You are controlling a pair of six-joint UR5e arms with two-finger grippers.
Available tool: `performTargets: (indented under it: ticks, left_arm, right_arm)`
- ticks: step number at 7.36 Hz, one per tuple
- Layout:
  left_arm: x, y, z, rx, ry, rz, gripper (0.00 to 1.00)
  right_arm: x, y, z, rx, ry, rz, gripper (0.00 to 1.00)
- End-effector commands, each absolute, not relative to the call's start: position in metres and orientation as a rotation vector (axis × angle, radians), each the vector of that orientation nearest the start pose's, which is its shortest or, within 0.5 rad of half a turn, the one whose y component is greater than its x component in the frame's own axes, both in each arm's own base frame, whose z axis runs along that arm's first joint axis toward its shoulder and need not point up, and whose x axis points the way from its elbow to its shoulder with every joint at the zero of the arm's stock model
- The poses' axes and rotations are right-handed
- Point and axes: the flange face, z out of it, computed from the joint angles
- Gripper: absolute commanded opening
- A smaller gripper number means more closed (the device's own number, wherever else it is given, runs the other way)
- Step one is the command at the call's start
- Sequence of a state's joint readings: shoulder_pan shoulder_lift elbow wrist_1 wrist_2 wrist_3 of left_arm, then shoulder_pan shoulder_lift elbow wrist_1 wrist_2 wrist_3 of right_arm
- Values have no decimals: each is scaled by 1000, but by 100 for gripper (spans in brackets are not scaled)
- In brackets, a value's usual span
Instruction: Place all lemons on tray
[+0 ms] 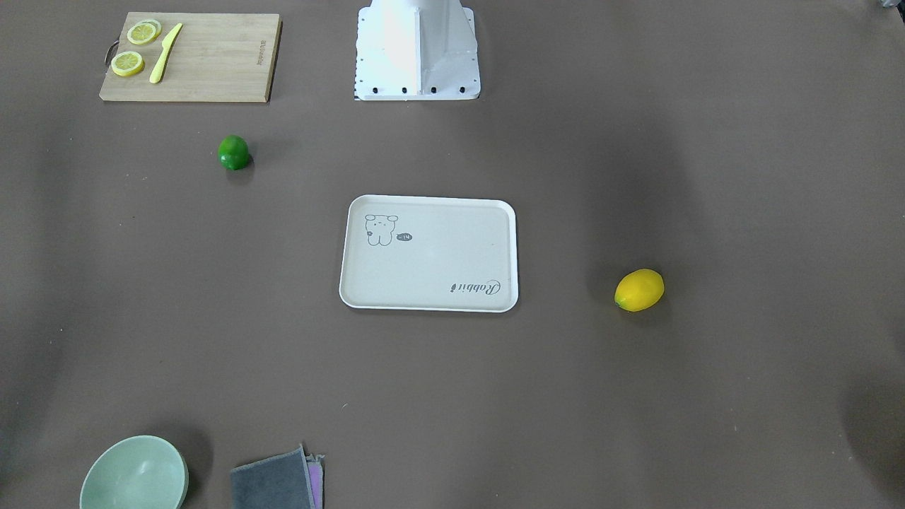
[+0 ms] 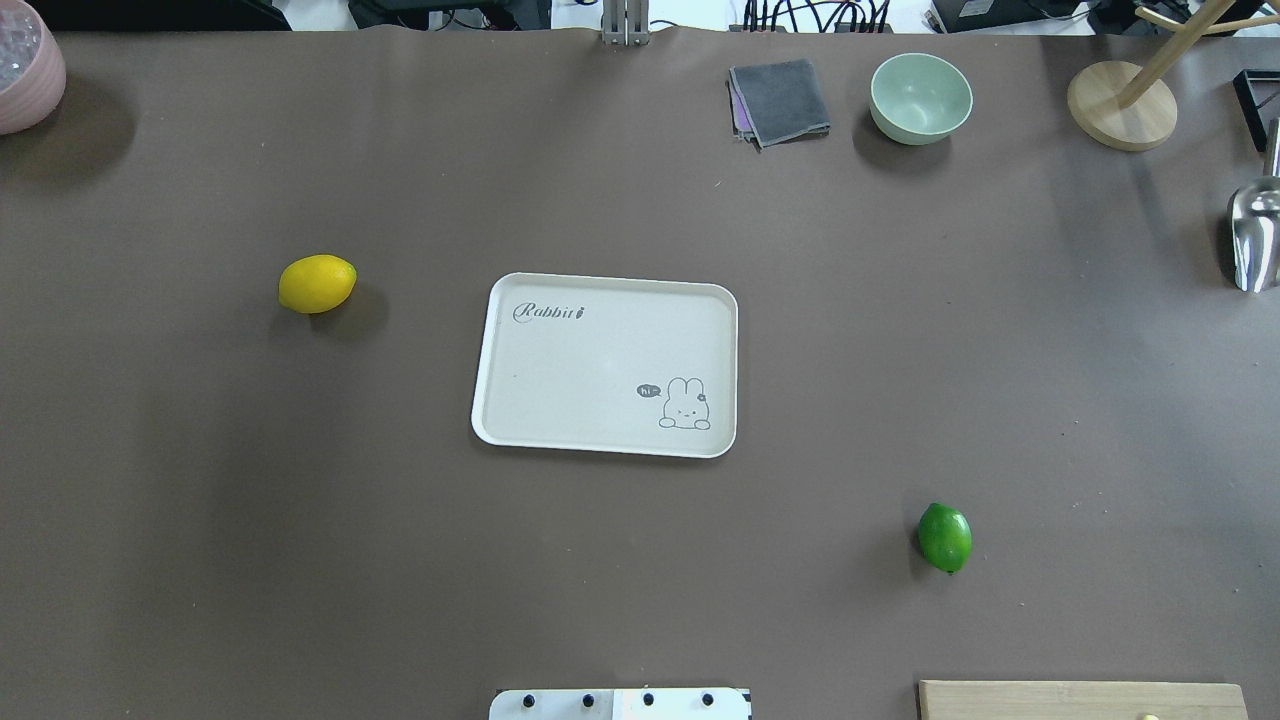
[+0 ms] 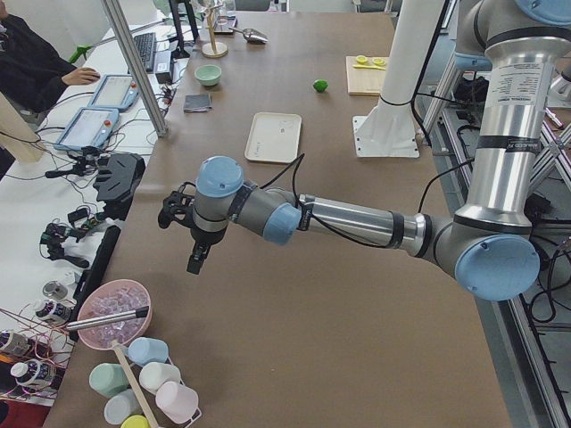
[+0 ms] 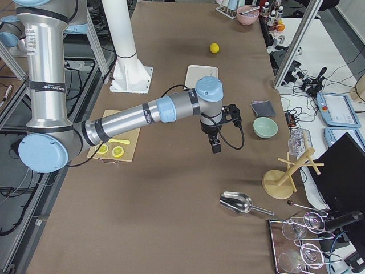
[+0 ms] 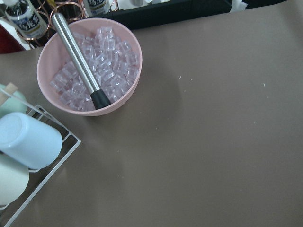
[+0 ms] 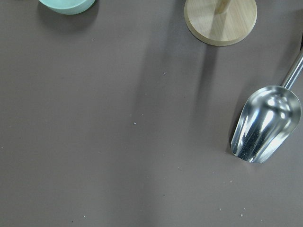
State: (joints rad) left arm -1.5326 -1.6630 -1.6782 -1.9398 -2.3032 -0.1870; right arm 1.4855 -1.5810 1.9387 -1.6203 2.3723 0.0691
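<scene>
The yellow lemon point(image 1: 639, 290) lies on the brown table on my left side, apart from the tray; it also shows in the overhead view point(image 2: 317, 284). The green lemon point(image 1: 233, 153) lies on my right side, near the robot base point(image 2: 945, 538). The cream-white tray point(image 2: 605, 365) sits empty in the table's middle point(image 1: 429, 253). My left gripper point(image 3: 198, 259) hangs above the table's far left end, and my right gripper point(image 4: 216, 147) above the far right end. Both show only in the side views, so I cannot tell whether they are open or shut.
A bamboo cutting board point(image 1: 191, 56) holds lemon slices and a yellow knife. A green bowl point(image 2: 920, 97) and a grey cloth point(image 2: 780, 100) sit at the far edge. A pink bowl of ice point(image 5: 90, 71) lies under the left wrist, a metal scoop point(image 6: 265, 125) under the right.
</scene>
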Motion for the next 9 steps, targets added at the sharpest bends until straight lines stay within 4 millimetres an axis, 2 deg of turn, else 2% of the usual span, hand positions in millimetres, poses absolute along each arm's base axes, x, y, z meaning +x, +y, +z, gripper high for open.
performTargets:
  ticks: [1, 5, 7, 8, 9]
  left_arm:
    - [-1, -554, 496, 515, 787, 172, 99]
    - [80, -546, 476, 614, 866, 347, 98]
    - [168, -555, 437, 583, 930, 388, 98]
    - [217, -563, 403, 587, 959, 401, 98]
    - [251, -571, 384, 583, 983, 434, 98]
  right_arm:
    - [18, -482, 485, 211, -848, -112, 100]
    - [9, -478, 475, 170, -978, -98, 100]
    - [-12, -477, 464, 57, -985, 118, 100]
    - [-33, -471, 471, 66, -944, 153, 100]
    - [-62, -467, 466, 57, -961, 188, 100]
